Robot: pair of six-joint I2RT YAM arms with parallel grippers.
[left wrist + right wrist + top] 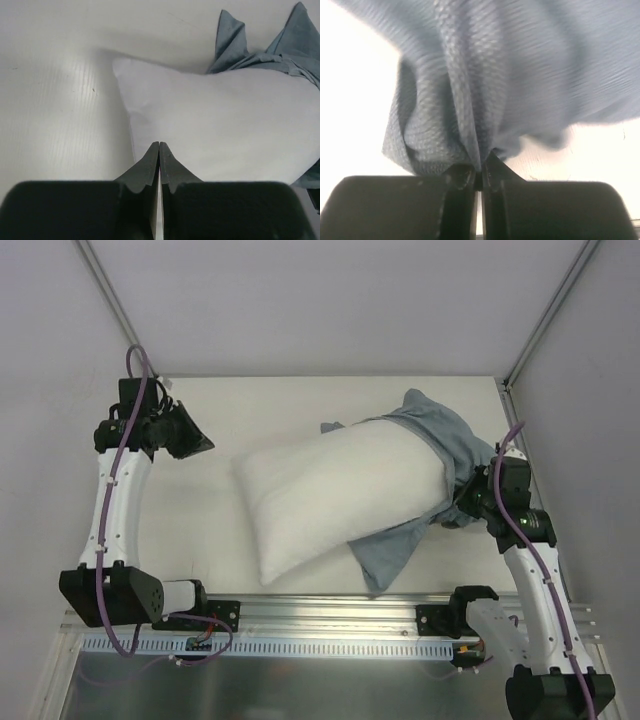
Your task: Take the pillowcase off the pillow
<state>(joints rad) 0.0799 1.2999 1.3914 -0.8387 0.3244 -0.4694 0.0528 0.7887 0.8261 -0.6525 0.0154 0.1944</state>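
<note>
The white pillow (335, 495) lies slantwise across the table, most of it bare. The grey-blue pillowcase (445, 440) is bunched around its far right end, with a flap (390, 550) trailing out near the front edge; no stripes show. My right gripper (462, 502) is shut on a fold of the pillowcase (470, 100) at the pillow's right end. My left gripper (200, 445) is shut and empty, clear of the pillow's left corner. In the left wrist view the pillow (220, 120) lies ahead of the shut gripper (159, 146), with the pillowcase (235, 47) behind it.
The white table (190, 530) has raised walls at the back and sides. A metal rail (330, 615) runs along the near edge between the arm bases. A frame post (505, 385) stands at the back right corner.
</note>
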